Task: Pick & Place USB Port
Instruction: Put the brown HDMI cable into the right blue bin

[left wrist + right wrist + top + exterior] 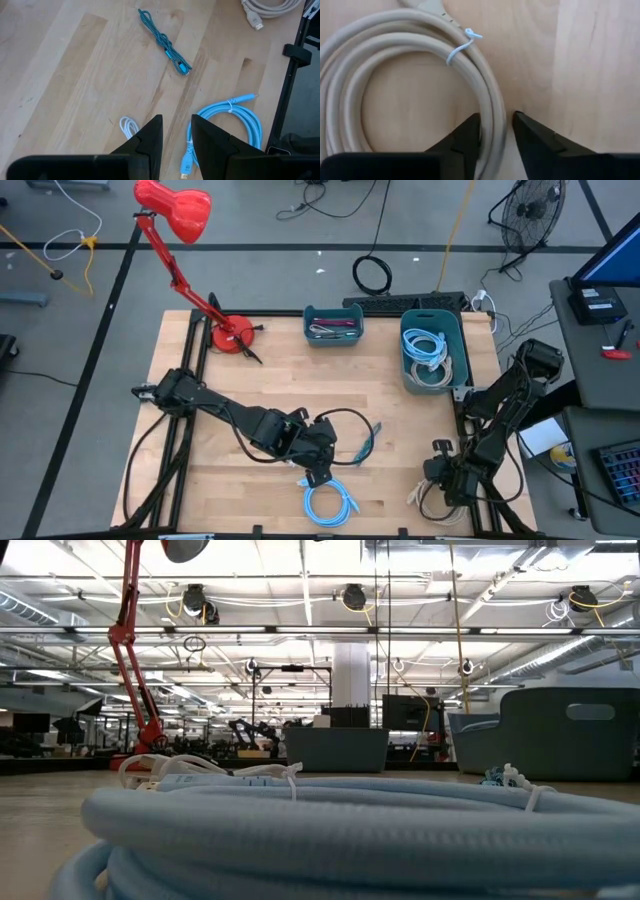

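Observation:
A beige coiled cable, tied with a pale twist tie, lies flat on the wood table at the near right. My right gripper points down over it, open, with one side of the coil running between its fingers. My left gripper hangs open above the table's near middle, holding nothing. Below it lie a light blue coiled cable, a teal braided cable and a small white cable. A USB port as such cannot be made out. My right gripper comes from above, pointing steeply down, its fingers on either side of the coil's bundled strands, across them. The coil lies flat on the table. I cannot tell whether the fingers touch the strands.
A small teal bin and a larger teal bin holding coiled cables stand at the far edge. A red desk lamp stands at the far left. The light blue coil fills the low view's foreground. Bare wood lies at the table's centre.

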